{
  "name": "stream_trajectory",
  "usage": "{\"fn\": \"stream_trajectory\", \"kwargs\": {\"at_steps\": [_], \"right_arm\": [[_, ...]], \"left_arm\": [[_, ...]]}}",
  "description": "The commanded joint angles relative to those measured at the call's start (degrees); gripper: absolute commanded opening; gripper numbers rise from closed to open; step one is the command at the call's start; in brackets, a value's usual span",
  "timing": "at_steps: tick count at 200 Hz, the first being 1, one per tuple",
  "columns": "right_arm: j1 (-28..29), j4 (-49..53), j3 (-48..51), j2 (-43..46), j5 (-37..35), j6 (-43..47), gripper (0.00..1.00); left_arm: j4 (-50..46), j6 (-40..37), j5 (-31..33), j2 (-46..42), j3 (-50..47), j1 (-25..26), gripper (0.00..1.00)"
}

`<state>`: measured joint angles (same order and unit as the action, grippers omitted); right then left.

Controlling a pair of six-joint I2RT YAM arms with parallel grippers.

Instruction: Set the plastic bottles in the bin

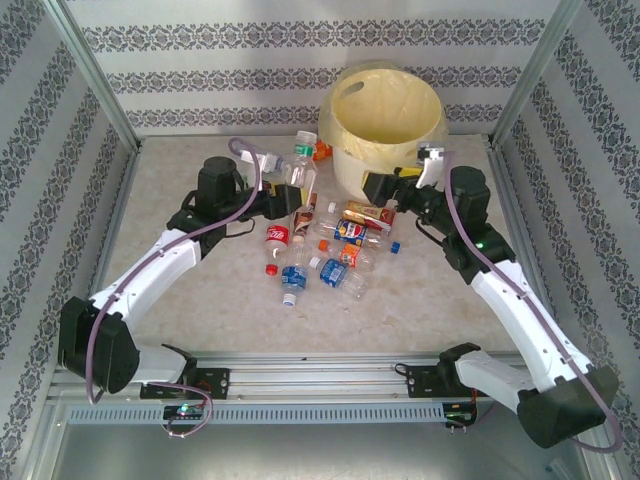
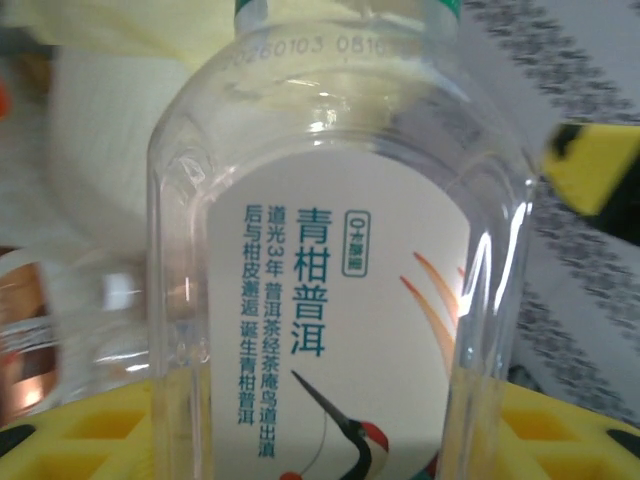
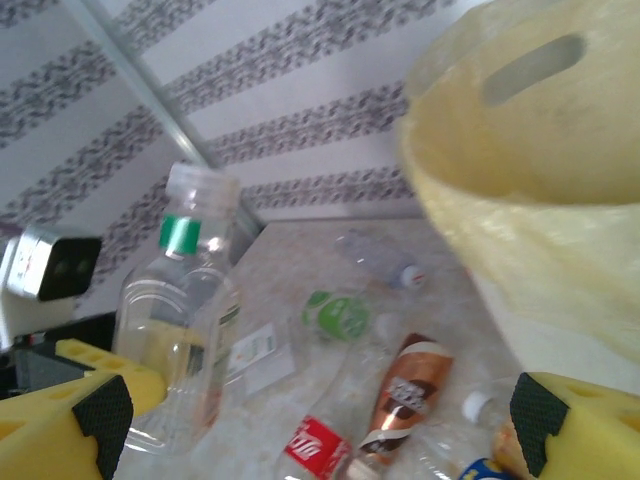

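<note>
My left gripper (image 1: 293,187) is shut on a clear bottle (image 1: 303,166) with a white label and a green neck ring, held upright above the table just left of the bin. Close up, that bottle (image 2: 335,300) stands between the yellow fingers (image 2: 75,435). The bin (image 1: 385,125), a white bucket lined with pale yellow plastic, stands at the back right. My right gripper (image 1: 386,187) is open beside the bin's front wall, nothing between its pads (image 3: 103,413). Several bottles (image 1: 335,250) lie scattered on the table, among them a brown-labelled one (image 3: 410,385) and a red-labelled one (image 3: 322,447).
Caps, red (image 1: 270,268) and blue (image 1: 395,246), are on some of the bottles. Patterned walls and metal posts (image 1: 95,75) enclose the table on three sides. The bin's rim (image 3: 520,170) hangs close over my right gripper.
</note>
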<state>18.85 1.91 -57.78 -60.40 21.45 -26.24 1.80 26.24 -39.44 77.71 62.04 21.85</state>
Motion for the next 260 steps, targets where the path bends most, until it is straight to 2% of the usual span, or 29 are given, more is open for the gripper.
{"fn": "stream_trajectory", "kwargs": {"at_steps": [1,24,56,87,108,146,194,260], "right_arm": [[1.97,-5.95,-0.89,-1.73,8.85,-2.65,0.98],[4.03,-7.68,-2.23,-3.69,12.67,-2.85,0.98],[4.48,-7.56,-4.28,-5.93,10.70,-4.95,0.98],[4.01,-6.21,-8.06,-9.15,8.84,-6.94,0.98],[3.44,-2.82,-12.87,-12.28,2.93,-12.67,0.97],[3.41,2.72,-20.65,-18.29,1.55,-13.41,0.84],[3.47,3.29,-25.23,-21.75,6.49,-13.06,0.75],[3.17,8.07,-29.93,-25.17,8.34,-9.44,0.41]], "left_arm": [[8.56,3.64,-8.54,2.29,2.91,1.98,0.38],[11.12,4.44,-12.57,4.23,4.40,3.60,0.38],[18.67,9.30,-17.34,6.12,4.68,4.30,0.38],[18.92,9.24,-17.37,6.96,5.74,4.71,0.39],[15.71,6.92,-15.19,7.17,6.42,5.04,0.38],[13.73,4.49,-14.00,7.71,7.09,5.15,0.38],[9.71,1.63,-14.92,9.64,8.93,5.23,0.38],[8.08,-0.53,-14.05,12.35,10.01,5.22,0.37]]}}
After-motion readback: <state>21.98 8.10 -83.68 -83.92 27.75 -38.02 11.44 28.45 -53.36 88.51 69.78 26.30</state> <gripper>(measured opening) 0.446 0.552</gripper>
